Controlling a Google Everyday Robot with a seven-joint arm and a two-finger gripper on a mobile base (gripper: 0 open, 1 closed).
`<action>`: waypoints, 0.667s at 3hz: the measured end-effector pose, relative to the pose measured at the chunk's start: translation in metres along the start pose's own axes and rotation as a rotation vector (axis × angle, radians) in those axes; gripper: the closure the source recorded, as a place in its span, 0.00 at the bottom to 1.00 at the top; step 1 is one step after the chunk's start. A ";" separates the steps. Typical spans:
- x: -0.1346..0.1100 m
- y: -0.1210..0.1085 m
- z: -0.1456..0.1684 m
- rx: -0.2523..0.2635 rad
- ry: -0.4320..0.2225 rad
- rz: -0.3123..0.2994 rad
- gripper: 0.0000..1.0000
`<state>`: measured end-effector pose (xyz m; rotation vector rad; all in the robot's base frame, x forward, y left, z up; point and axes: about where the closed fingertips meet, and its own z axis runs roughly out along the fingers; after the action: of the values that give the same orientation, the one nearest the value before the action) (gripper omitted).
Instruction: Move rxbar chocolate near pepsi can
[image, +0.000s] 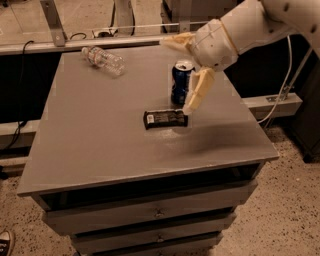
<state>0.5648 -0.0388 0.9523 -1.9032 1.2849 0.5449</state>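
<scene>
The rxbar chocolate (165, 119) lies flat on the grey table (100, 135), a black wrapper with pale lettering. The pepsi can (181, 82) stands upright just behind it, dark blue with a silver top. The bar sits a short gap in front of the can. My gripper (180, 75) hangs above and to the right of the bar, fingers spread wide and empty. One finger (198, 92) points down beside the can, its tip near the bar's right end. The other finger (176, 42) reaches left above the can.
A clear plastic bottle (104, 59) lies on its side at the table's back left. Drawers (150, 215) sit below the table top. A rail and cables run behind the table. The floor is speckled.
</scene>
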 end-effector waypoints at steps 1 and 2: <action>-0.020 0.000 -0.037 0.162 -0.044 0.008 0.00; -0.011 0.007 -0.092 0.371 -0.069 0.063 0.00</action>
<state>0.5479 -0.1060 1.0140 -1.5296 1.3029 0.3699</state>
